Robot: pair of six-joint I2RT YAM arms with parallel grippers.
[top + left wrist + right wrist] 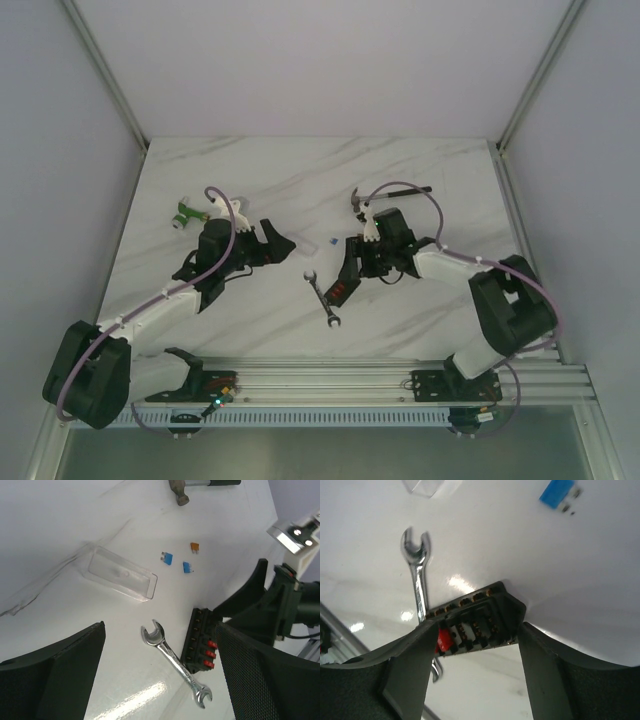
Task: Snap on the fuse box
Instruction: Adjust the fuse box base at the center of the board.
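The fuse box (480, 617) is a small black box with red fuses showing, lying on the table with one short end against the wrench (417, 575). My right gripper (476, 630) is opening around it, one finger on either side. From above, the fuse box (340, 291) sits under the right gripper (346, 278). Its clear cover (122, 573) lies apart on the table, left of the fuse box (200, 640) in the left wrist view. My left gripper (160, 680) hangs wide open beside the clear cover, holding nothing. The left gripper (278, 250) is left of the box.
A hammer (388, 196) lies behind the right gripper. Two blue fuses (167, 557) and an orange fuse (195, 546) lie loose near the cover. A green-and-white connector (186, 213) sits at the far left. The rail (330, 380) runs along the near table edge.
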